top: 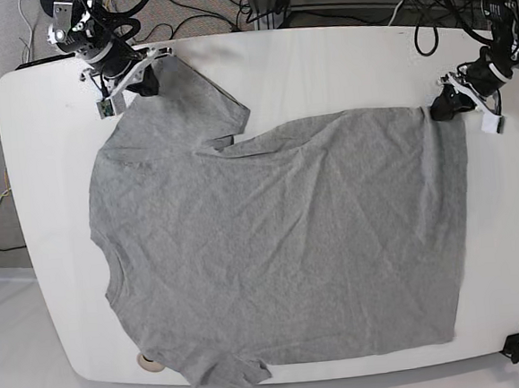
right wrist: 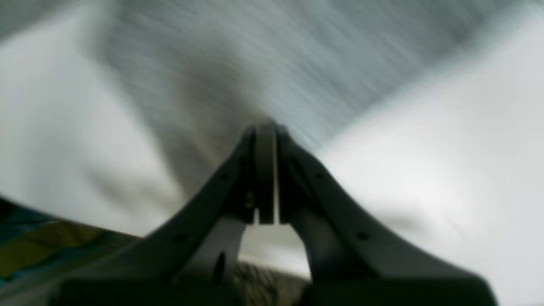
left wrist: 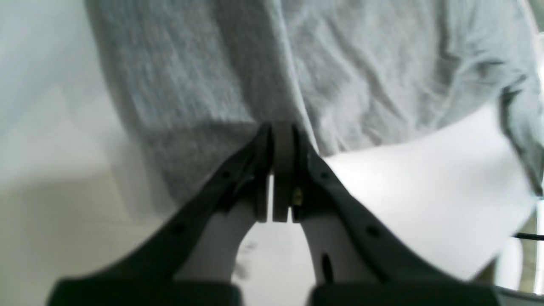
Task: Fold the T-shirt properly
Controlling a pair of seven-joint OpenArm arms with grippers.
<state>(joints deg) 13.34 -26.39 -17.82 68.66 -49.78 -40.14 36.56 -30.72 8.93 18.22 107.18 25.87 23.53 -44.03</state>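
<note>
The T-shirt [top: 282, 246] lay spread flat across the table [top: 321, 63], covering most of its middle, with the neck side toward the table's left edge and the hem toward the right edge. One sleeve reached up to the far left corner, the other lay at the near edge. The right gripper [top: 147, 84] sat at the far left corner, on the far sleeve. The left gripper [top: 440, 108] sat near the far right corner, at the hem's far corner.
</note>
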